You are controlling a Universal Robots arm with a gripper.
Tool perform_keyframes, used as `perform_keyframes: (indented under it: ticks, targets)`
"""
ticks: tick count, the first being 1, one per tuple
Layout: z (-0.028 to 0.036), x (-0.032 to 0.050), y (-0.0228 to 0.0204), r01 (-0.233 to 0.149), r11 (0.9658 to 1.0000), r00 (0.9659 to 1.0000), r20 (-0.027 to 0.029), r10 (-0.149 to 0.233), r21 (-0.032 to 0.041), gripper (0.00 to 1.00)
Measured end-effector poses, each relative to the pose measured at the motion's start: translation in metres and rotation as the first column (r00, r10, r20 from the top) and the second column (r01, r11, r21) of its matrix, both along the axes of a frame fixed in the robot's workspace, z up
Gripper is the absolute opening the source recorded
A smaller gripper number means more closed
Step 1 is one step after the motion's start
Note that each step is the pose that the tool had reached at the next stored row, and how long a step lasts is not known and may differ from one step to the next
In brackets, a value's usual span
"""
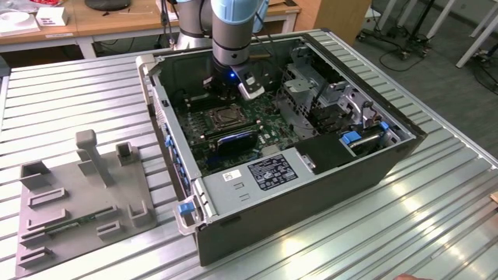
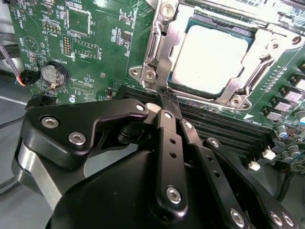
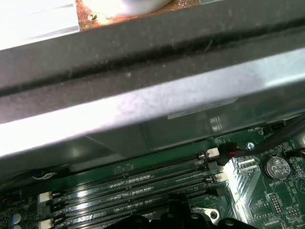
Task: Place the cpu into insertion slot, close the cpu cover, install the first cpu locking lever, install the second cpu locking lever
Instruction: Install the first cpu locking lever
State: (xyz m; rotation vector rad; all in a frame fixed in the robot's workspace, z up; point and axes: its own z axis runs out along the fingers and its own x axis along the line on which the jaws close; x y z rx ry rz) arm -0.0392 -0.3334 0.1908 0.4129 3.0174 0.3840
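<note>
I see the pincer (image 2: 164,98) with its fingers pressed together, empty, its tips at the edge of the cpu cover (image 2: 159,57). The cpu (image 2: 209,59) sits in the insertion slot (image 1: 227,115), framed by the closed cover. In the exterior view, the arm reaches down into the open computer case (image 1: 311,192) on the slatted table (image 1: 435,210).
</note>
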Motion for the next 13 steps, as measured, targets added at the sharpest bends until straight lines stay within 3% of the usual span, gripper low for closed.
perform_keyframes:
  ticks: [9, 13]
  targets:
    - [0.0009, 0.0, -0.0001, 0.0, 1.0, 1.0, -0.0008, 0.0, -0.0016, 0.1]
    - [0.0063, -0.0001, -0.0001, 0.0, 1.0, 1.0, -0.0009, 0.0, -0.0017, 0.1]
